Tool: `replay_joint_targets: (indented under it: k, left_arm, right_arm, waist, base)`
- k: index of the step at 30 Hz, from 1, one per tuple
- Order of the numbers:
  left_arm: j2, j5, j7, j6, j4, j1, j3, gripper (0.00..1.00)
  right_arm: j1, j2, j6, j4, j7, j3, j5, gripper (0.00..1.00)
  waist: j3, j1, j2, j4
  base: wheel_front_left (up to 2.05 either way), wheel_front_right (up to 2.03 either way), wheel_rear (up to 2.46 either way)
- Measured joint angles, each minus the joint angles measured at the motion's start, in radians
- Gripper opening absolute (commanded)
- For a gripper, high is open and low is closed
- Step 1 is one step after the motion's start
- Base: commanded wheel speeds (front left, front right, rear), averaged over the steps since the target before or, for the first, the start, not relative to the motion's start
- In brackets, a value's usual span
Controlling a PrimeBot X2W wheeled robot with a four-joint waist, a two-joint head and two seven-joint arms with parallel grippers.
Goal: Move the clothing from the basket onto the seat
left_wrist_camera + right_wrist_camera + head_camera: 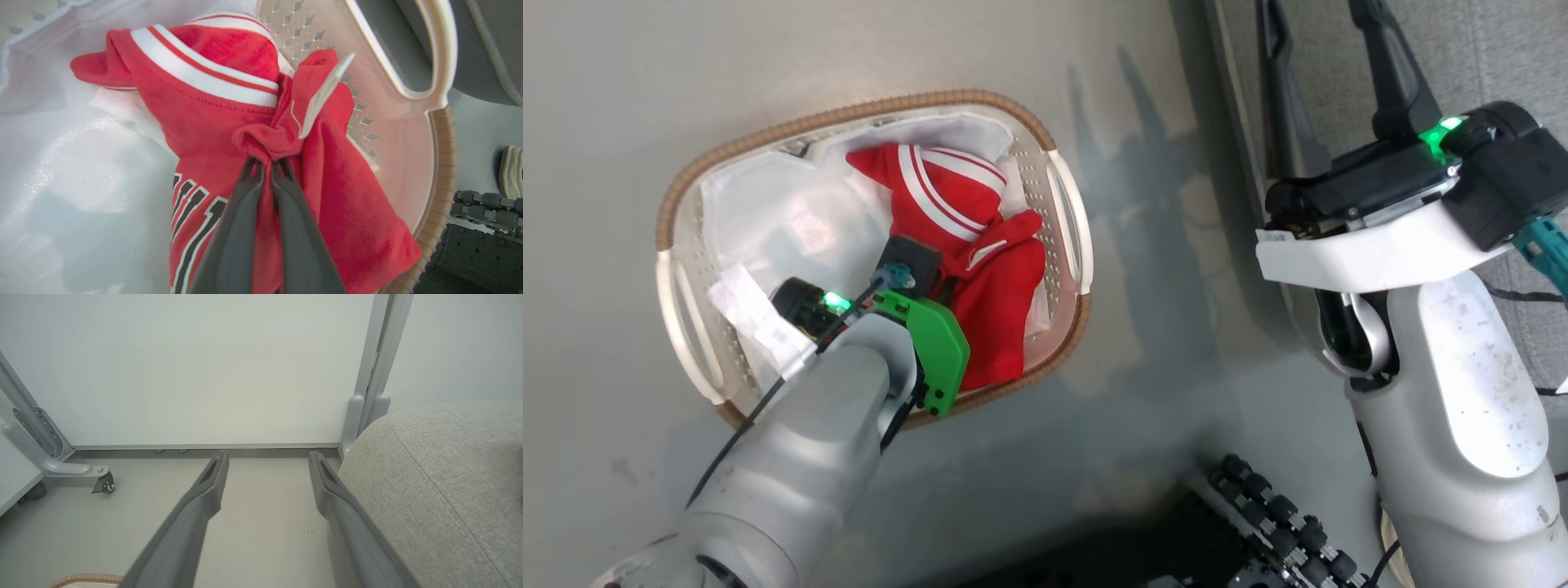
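The basket stands on the floor, lined with a plain white sheet. The red clothing with white stripes lies in its right half. My left arm reaches down into the basket. In the left wrist view my left gripper is shut on a bunched fold of the clothing, just below its striped collar and white tag; dark lettering shows lower down. My right gripper hangs open and holds nothing, above the floor beside the grey seat. The seat is at the upper right.
The basket's perforated wall and handle curve close on the right of the held fold. A white partition with a castered foot stands beyond the right gripper. My wheeled base sits below the basket.
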Motion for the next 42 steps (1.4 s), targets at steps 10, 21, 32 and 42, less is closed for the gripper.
replay_joint_targets:
  k: [10, 21, 32, 42]
  left_arm:
    - [-0.009, -0.082, -0.080, 0.000, -0.046, 0.090, -0.041, 0.00]
    - [0.013, -0.100, -0.104, 0.000, -0.157, 0.172, 0.019, 0.00]
    - [0.033, 0.077, -0.105, 0.004, -0.356, 0.348, 0.287, 0.00]
    - [0.023, 0.207, -0.105, 0.003, -0.498, 0.454, 0.474, 0.00]
  right_arm:
    - [0.084, 0.001, 0.000, 0.068, 0.000, -0.007, -0.042, 1.00]
    - [0.176, 0.001, 0.000, 0.124, 0.000, -0.016, -0.072, 1.00]
    - [0.286, 0.000, 0.000, 0.172, 0.000, -0.015, -0.104, 1.00]
    - [0.364, 0.000, 0.000, 0.203, 0.000, 0.010, -0.111, 1.00]
  waist:
    - [-0.159, 0.0000, 0.0000, 0.029]
    - [-0.340, -0.0001, 0.0000, 0.079]
    - [-0.511, -0.0001, 0.0000, 0.139]
    - [-0.645, -0.0001, 0.0000, 0.186]
  base:
    - [0.00, 0.00, 0.00]
    - [0.00, 0.00, 0.00]
    - [0.00, 0.00, 0.00]
    - [0.00, 0.00, 0.00]
